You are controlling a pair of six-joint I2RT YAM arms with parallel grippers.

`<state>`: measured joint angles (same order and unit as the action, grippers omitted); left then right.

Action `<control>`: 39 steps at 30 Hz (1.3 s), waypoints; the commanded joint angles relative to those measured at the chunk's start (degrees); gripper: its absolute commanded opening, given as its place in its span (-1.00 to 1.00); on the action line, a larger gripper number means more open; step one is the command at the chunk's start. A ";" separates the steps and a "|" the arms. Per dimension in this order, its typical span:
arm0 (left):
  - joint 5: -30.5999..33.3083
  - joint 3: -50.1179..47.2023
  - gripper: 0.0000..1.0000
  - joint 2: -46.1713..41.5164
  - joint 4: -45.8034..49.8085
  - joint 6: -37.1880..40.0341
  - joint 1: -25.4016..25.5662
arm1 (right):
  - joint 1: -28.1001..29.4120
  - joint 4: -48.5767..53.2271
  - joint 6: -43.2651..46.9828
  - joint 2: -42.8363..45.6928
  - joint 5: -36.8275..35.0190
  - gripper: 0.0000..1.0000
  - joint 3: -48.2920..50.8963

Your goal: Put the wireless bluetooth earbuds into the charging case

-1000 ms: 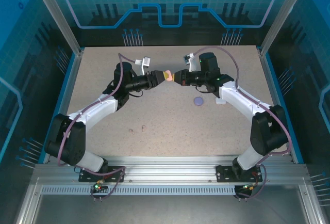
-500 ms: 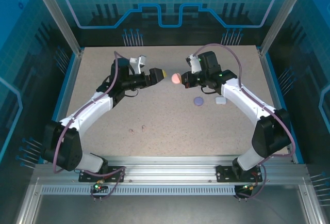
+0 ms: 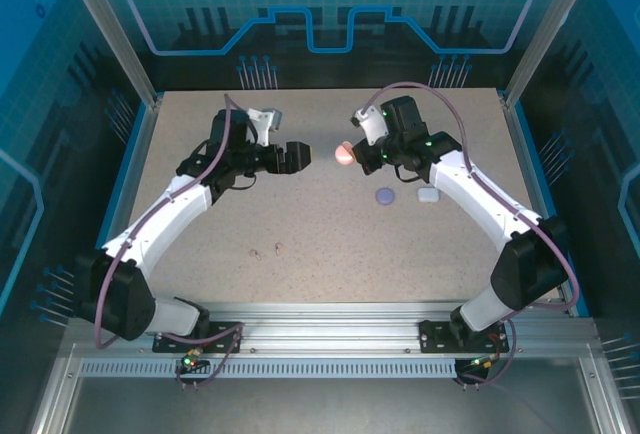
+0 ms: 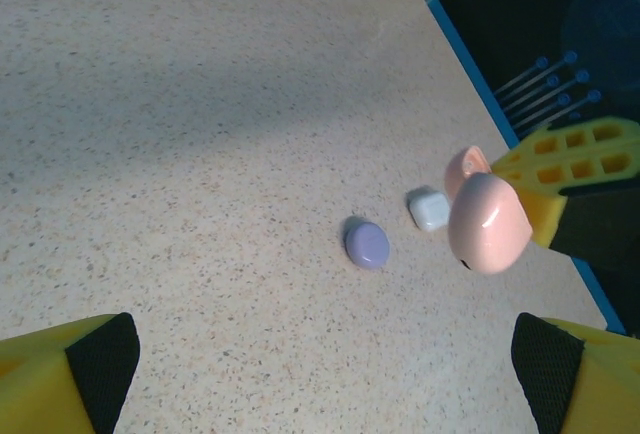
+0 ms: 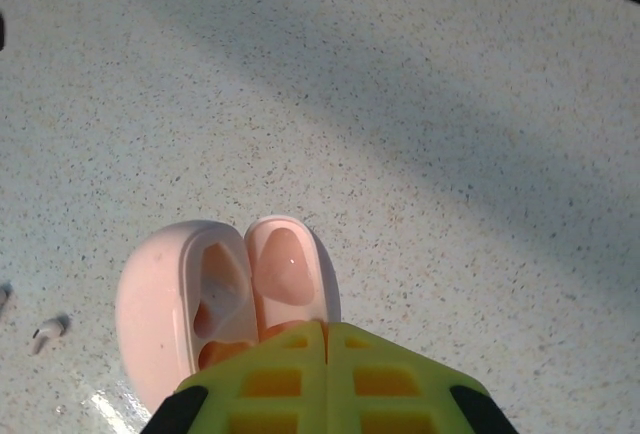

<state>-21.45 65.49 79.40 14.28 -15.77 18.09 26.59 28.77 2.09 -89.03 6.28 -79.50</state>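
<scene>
My right gripper [image 3: 350, 152] [image 5: 325, 339] is shut on a pink charging case [image 3: 343, 155] [image 5: 180, 304] and holds it above the table. The case's lid [image 5: 288, 266] is open, and both hollows look empty. My left gripper [image 3: 292, 157] [image 4: 322, 359] stands open and empty a short way left of the case, facing it; the pink case [image 4: 487, 222] hangs in front of it. Two tiny earbuds [image 3: 256, 252] [image 3: 277, 247] lie on the near-left table, far from both grippers. A small pale earbud [image 5: 48, 330] shows at the left edge of the right wrist view.
A closed purple case [image 3: 384, 195] [image 4: 367, 244] and a closed white case [image 3: 428, 195] [image 4: 429, 209] lie side by side on the table under the right arm. Blue walls ring the speckled tabletop [image 3: 330, 234].
Both grippers met at the pink case a second ago. The left gripper has let go, opened and drawn back to the left. The right gripper keeps the case, whose lid is now open.
</scene>
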 commanded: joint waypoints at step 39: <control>-38.04 35.10 -0.14 24.97 39.33 29.62 3.45 | 5.08 11.82 12.88 3.87 5.16 -1.00 -8.87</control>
<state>-57.47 98.76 103.83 51.22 11.99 21.39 30.76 39.18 14.02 -84.75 11.11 -86.65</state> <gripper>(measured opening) 0.432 0.049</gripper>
